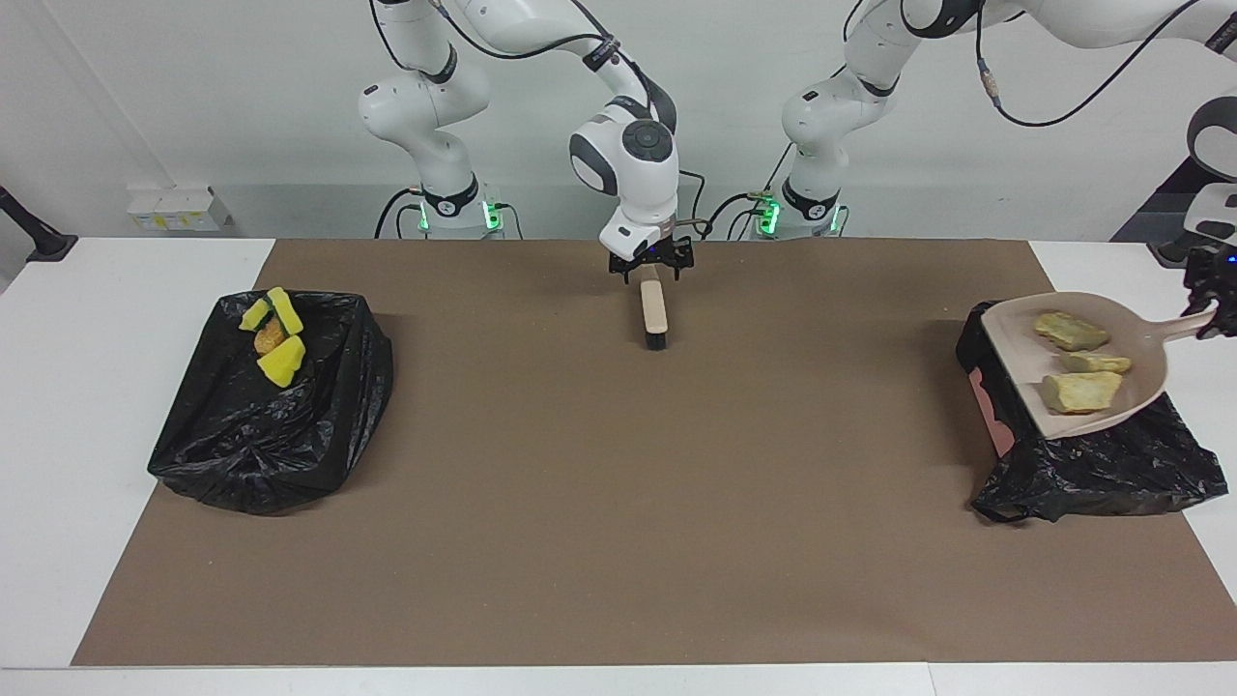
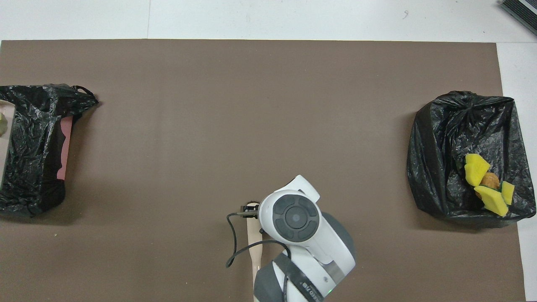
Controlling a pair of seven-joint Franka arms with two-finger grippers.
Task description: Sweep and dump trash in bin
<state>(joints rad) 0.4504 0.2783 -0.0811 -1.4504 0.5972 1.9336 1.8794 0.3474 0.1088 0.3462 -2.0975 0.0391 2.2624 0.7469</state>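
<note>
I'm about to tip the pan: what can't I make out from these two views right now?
Left gripper: facing view, cut by the picture's edge; absent overhead.
Dustpan and pale chunks: overhead, almost wholly past the edge.
Right gripper: overhead, mostly covered by the right arm's wrist.
Bin under the dustpan: facing view, its inside hidden by the dustpan.
</note>
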